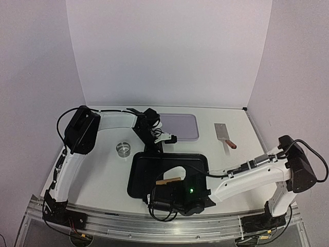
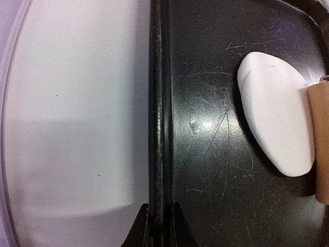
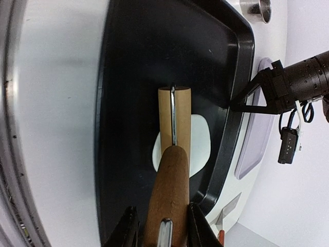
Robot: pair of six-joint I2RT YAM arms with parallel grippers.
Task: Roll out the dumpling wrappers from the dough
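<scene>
A white oval lump of dough (image 1: 178,172) lies in the black tray (image 1: 143,177). No cut round wrappers show in any view. My right gripper (image 1: 165,194) is shut on the brown wooden handle (image 3: 169,190) of a small roller. The roller's tan barrel (image 3: 174,116) rests across the dough (image 3: 200,144). My left gripper (image 1: 154,149) is shut on the tray's far rim (image 2: 158,103), which runs between its fingers (image 2: 139,229). The left wrist view shows the dough (image 2: 275,113) with the barrel (image 2: 321,144) at its right edge.
A small metal ring cutter (image 1: 123,148) stands on the table left of the tray. A lavender tray (image 1: 180,126) lies behind. A scraper with a red handle (image 1: 224,135) lies at the back right. White walls close in the table.
</scene>
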